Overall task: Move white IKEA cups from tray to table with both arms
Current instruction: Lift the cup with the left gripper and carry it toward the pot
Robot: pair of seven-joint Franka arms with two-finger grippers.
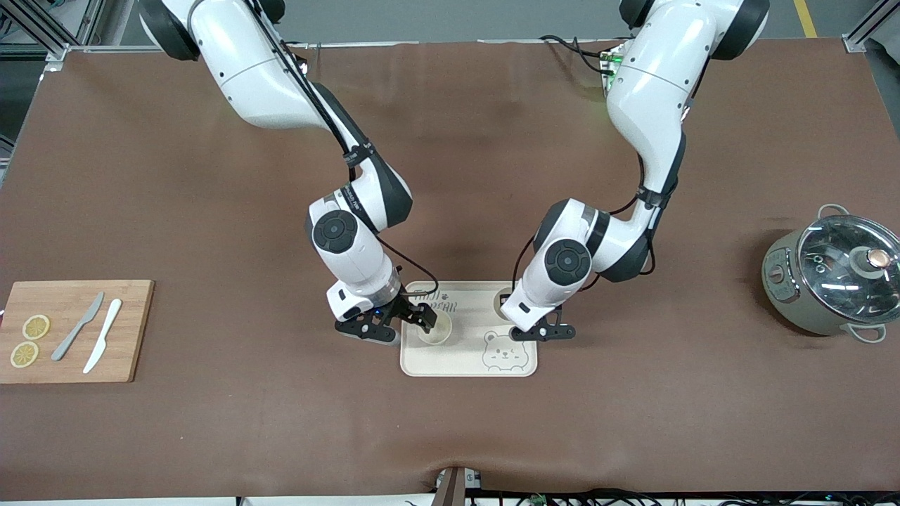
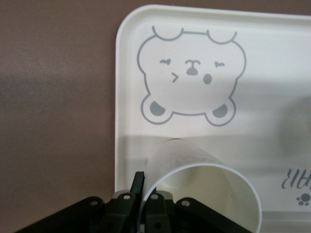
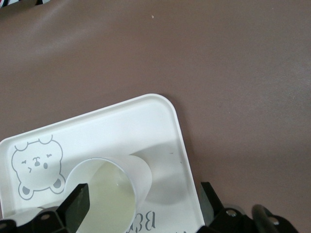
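Left wrist view: cup [image 2: 204, 194] wall pinched between jaws.

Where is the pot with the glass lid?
The pot stands alone at the left arm's end of the table, well apart from the bear tray.

even overhead light, soft shadows under the arms on the brown table [image 1: 211, 436]; glare on the pot lid [image 1: 851, 263]; wrist views slightly soft.

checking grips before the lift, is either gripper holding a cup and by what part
The left gripper is shut on the rim wall of one cup. The right gripper stands open around the other cup, holding nothing.
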